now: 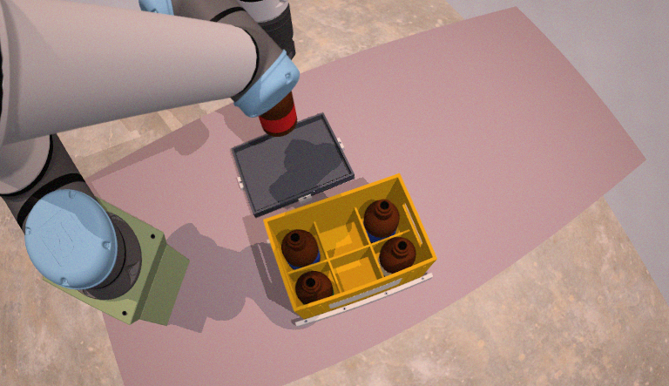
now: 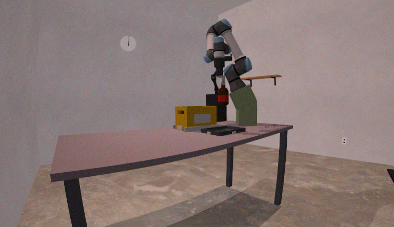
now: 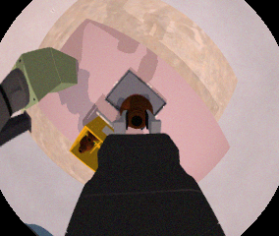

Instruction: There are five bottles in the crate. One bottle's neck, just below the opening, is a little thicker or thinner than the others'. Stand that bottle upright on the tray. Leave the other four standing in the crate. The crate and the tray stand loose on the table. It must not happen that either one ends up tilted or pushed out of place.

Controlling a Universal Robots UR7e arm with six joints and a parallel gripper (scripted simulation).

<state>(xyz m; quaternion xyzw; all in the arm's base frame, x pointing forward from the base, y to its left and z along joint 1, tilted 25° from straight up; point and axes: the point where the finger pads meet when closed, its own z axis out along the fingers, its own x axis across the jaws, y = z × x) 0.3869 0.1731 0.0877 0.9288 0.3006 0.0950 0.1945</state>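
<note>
My jaws are clamped on the neck of the red-labelled bottle [image 2: 222, 96], hanging high above the dark tray [image 1: 293, 165]. I should centre over it, lower straight, keep the bottle plumb, and release only once it's seated.

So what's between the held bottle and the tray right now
Nothing but air. The exterior view shows the bottle hanging upright by its neck from the gripper, well above the tray.

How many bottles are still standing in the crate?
4: two in the crate's end nearer the arm's base, two in the opposite end. Both middle cells are empty.
</note>
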